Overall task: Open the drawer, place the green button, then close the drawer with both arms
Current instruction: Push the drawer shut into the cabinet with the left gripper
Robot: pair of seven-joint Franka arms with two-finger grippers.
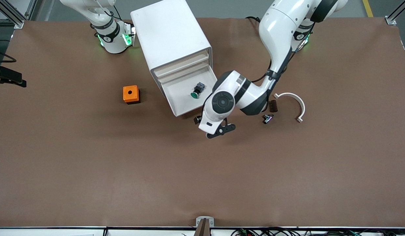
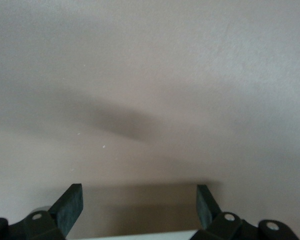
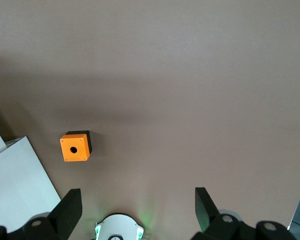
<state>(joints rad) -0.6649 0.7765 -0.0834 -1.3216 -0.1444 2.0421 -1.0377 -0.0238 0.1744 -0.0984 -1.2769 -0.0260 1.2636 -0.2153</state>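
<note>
- The left gripper (image 1: 207,126) is low over the brown table (image 1: 91,170), just in front of the open drawer's front edge, at the end of the left arm (image 1: 255,91) that reaches in from its base.
- In the left wrist view its two black fingers (image 2: 70,205) stand wide apart with nothing between them; a strip of white shows at the frame's edge between them, and only bare table lies ahead.
- A small dark part with a metal end (image 1: 267,118) lies on the table toward the left arm's end, with a dark brown block (image 1: 273,106) a little farther from the front camera, beside the arm's elbow.
- A white curved half-ring (image 1: 294,101) lies just beside those two, farther from the left arm's end.
- The drawer (image 1: 179,105) is pulled out of the white cabinet (image 1: 169,36), its tray open to view.
- The button (image 1: 196,91) lies inside the drawer, green cap toward the front camera, dark body toward the cabinet.
- An orange box (image 1: 131,94) with a hole in its top sits on the table toward the right arm's end, apart from the cabinet.
- The right arm (image 1: 107,29) waits by its base beside the cabinet; the right gripper (image 3: 137,210) is high over the table, fingers spread wide and empty, looking down on the orange box.
</note>
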